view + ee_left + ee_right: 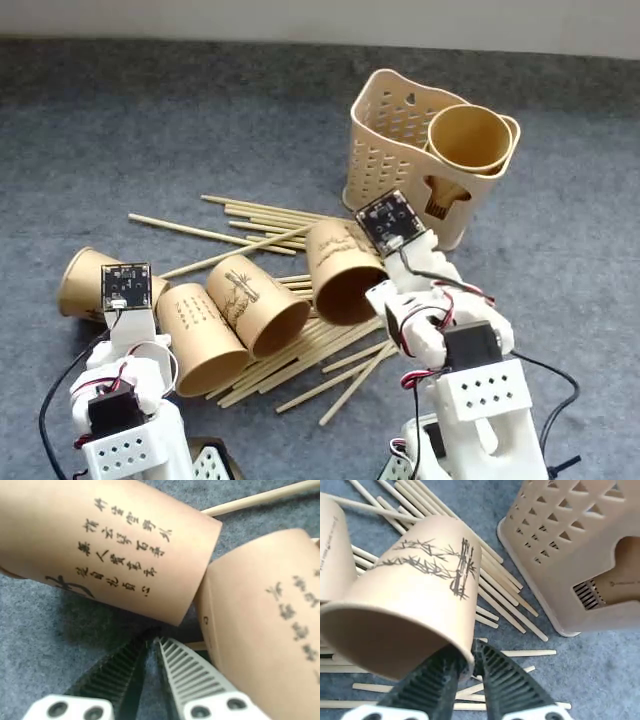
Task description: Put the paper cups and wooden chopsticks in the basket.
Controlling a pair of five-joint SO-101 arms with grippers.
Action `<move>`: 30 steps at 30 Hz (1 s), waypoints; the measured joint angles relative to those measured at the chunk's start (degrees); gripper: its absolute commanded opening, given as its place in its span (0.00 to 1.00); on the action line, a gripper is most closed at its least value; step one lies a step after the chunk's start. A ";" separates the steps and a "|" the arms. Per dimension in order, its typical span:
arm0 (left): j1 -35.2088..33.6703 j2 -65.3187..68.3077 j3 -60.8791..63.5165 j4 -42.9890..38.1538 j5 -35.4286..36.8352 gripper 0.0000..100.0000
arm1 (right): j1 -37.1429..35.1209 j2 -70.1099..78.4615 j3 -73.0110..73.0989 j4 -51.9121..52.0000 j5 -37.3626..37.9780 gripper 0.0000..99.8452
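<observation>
Beige plastic basket [395, 130] holds one paper cup [468, 138] so far; four more cups [255, 305] and all the wooden chopsticks [250, 228] lie on the grey carpet [150, 130]. Right gripper [471, 652] pinches the rim of the bamboo-printed cup [415, 590], tipped on its side near the basket. Left gripper [152, 641] has its fingers pressed together at the base of the leftmost cup [100, 545], apparently gripping nothing. By my estimate, most of the task remains.
</observation>
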 measured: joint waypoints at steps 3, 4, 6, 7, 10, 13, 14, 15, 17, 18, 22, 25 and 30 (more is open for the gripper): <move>0.00 0.00 0.00 0.00 0.00 0.01 | 0.00 0.00 -4.48 2.99 -1.85 0.01; 0.00 0.00 0.00 0.00 0.00 0.01 | 0.00 0.00 -6.07 4.04 -2.37 0.01; 0.00 0.00 0.00 0.00 0.00 0.01 | 0.18 0.00 -9.67 6.42 -3.34 0.01; 0.00 0.00 0.00 0.00 0.00 0.01 | 0.70 0.00 -11.52 7.47 -3.96 0.01; 0.00 0.00 0.00 0.00 0.00 0.01 | 3.25 0.00 -16.97 9.32 -5.63 0.01; 0.00 0.00 0.00 0.00 0.00 0.01 | 6.51 0.00 -21.80 9.41 -6.07 0.01; 0.00 0.00 0.00 0.00 0.00 0.01 | 7.56 0.00 -23.21 9.41 -6.07 0.01; 0.00 0.00 0.00 0.00 0.00 0.01 | 8.35 0.00 -24.44 9.41 -6.07 0.01; 0.00 0.00 0.00 0.00 0.00 0.01 | 10.02 0.00 -26.64 9.41 -6.07 0.01; 0.00 0.00 0.00 0.00 0.00 0.01 | 10.90 0.00 -27.78 9.41 -6.07 0.01; 0.00 0.00 0.00 0.00 0.00 0.01 | 15.03 0.00 -32.00 9.41 -6.07 0.01; 0.00 0.00 0.00 0.00 0.00 0.01 | 18.64 0.00 -34.29 9.41 -6.07 0.01; 0.00 0.00 0.00 0.00 0.00 0.01 | 22.68 0.00 -35.25 9.41 -6.07 0.01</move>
